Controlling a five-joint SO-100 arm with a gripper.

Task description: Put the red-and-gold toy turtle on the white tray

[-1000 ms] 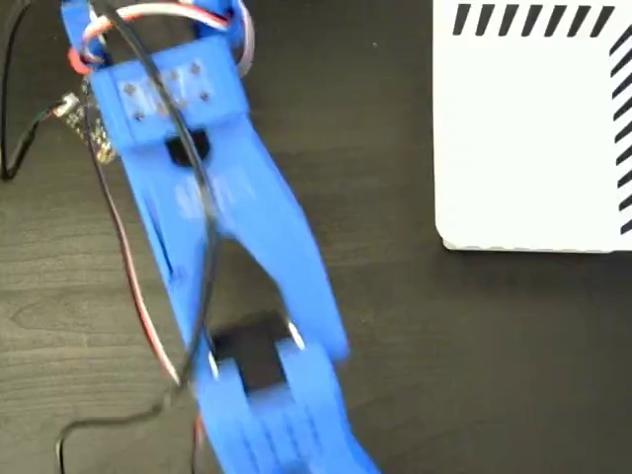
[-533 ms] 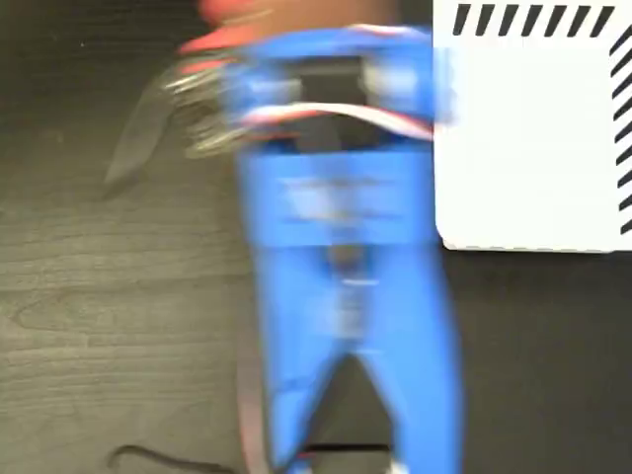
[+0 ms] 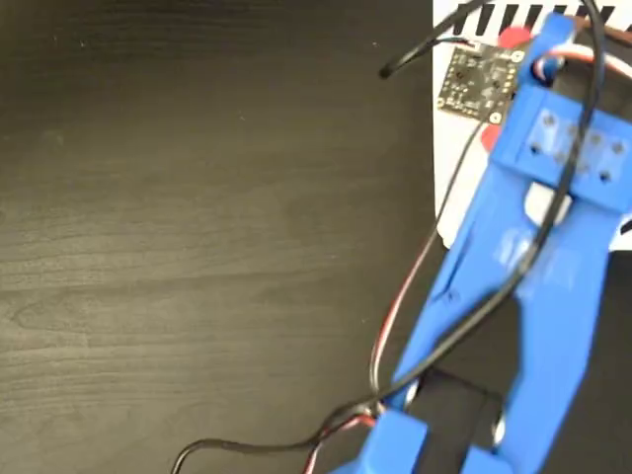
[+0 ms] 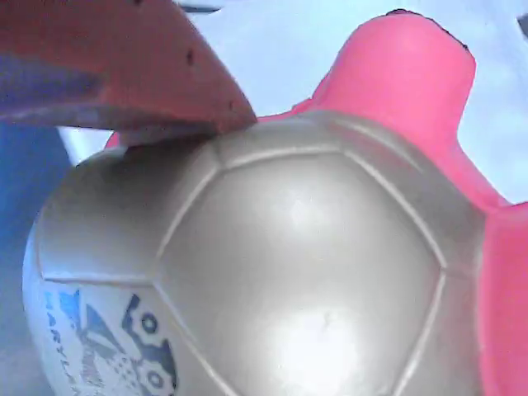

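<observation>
Gold-shelled, the red-and-gold toy turtle (image 4: 313, 247) is pointing its head upper right; our gripper (image 4: 165, 91) is clamping it.

In the fixed view the tray (image 3: 446, 168) sits at the upper right of the table (image 3: 197, 247), and the arm (image 3: 533, 286) reaches up from the lower edge across the tray's middle and right (hiding most of it). In the wrist view the turtle (image 4: 313, 272) fills the frame, a finger (image 4: 124, 66) pressing its upper left, apparently above the tray.
</observation>
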